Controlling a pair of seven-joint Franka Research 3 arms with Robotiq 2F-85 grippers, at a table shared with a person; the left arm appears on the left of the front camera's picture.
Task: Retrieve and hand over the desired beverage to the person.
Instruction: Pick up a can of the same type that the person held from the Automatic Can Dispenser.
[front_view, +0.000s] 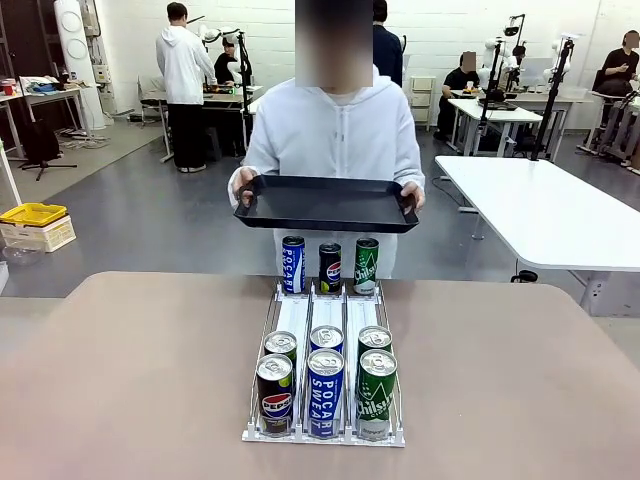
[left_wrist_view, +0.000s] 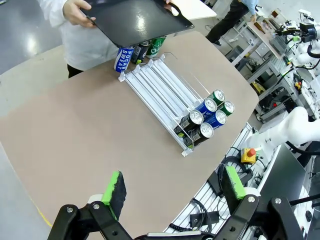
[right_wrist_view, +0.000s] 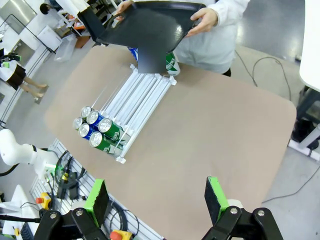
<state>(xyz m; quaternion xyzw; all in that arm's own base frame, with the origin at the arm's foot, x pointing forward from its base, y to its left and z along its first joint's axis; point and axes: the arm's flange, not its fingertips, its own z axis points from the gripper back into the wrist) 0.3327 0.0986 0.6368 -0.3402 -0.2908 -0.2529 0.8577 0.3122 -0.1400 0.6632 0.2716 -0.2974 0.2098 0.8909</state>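
Rack: a clear three-lane rack (front_view: 300, 315) sits on the table (front_view: 130, 380), straight ahead of both pairs of fingertips and well apart from them. Its lanes run away from you.
Rack, end nearer the fingers: six cans stand in two rows of three, one pair per lane. The front row is a dark Pepsi can (front_view: 275, 393), a blue Pocari Sweat can (front_view: 325, 392) and a green can (front_view: 376, 395). The three behind them show little more than their tops.
Rack, end farther from the fingers: three upright cans stand here, a far Pocari Sweat can (front_view: 292, 265), a far Pepsi can (front_view: 330, 268) and a far green can (front_view: 366, 265). You cannot tell whether they stand in the lanes or on the table just past them.
Tray: a black tray (front_view: 325, 205) is held at both ends by the person (front_view: 335, 135). It is beyond the rack and above the three far cans. What it carries cannot be told.
Left gripper (left_wrist_view: 173, 177): its fingers (left_wrist_view: 115, 192) are spread wide and released. They hold nothing and touch nothing, and bare table lies between them.
Right gripper (right_wrist_view: 156, 186): its fingers (right_wrist_view: 216, 197) are likewise spread wide, with nothing held or touched.
Beverages: every can is ahead of the fingertips and none is between them.
Count: nine cans, six near and three far. There are three lanes, one rack and one tray.
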